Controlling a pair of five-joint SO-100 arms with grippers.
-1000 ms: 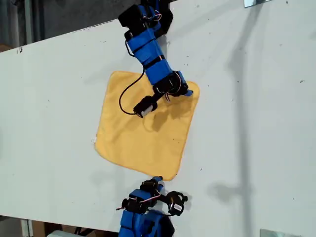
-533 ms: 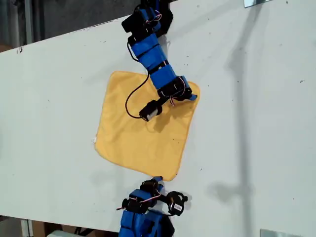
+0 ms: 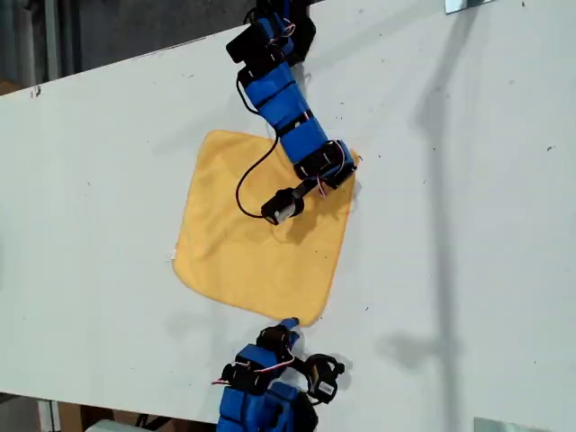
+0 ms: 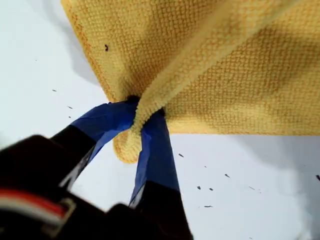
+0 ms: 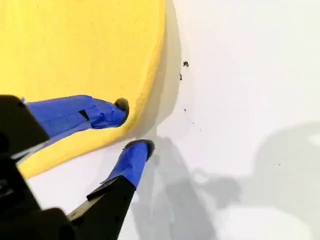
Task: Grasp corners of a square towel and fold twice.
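Observation:
The yellow-orange towel [image 3: 252,243] lies spread on the white table [image 3: 468,225]. My first gripper [image 3: 349,164] comes from the top of the exterior view and is shut on the towel's corner at the upper right of that view. In the first wrist view the blue fingers [image 4: 155,150] pinch a raised fold of the towel [image 4: 225,75]. My second gripper [image 3: 290,324] sits at the towel's lowest corner in the exterior view. It is open [image 5: 134,125], with one fingertip over the towel [image 5: 75,50] and the other fingertip [image 5: 135,155] on bare table beside the hem.
The table's far edge runs along the exterior view's upper left, with dark floor beyond. Metal brackets sit at the top right [image 3: 468,4] and bottom right [image 3: 508,425] of that view. Small dark specks [image 5: 185,64] dot the table.
The first arm has swung toward the exterior view's right and down onto the upper-right corner, which is now bunched inward. The second arm has barely shifted.

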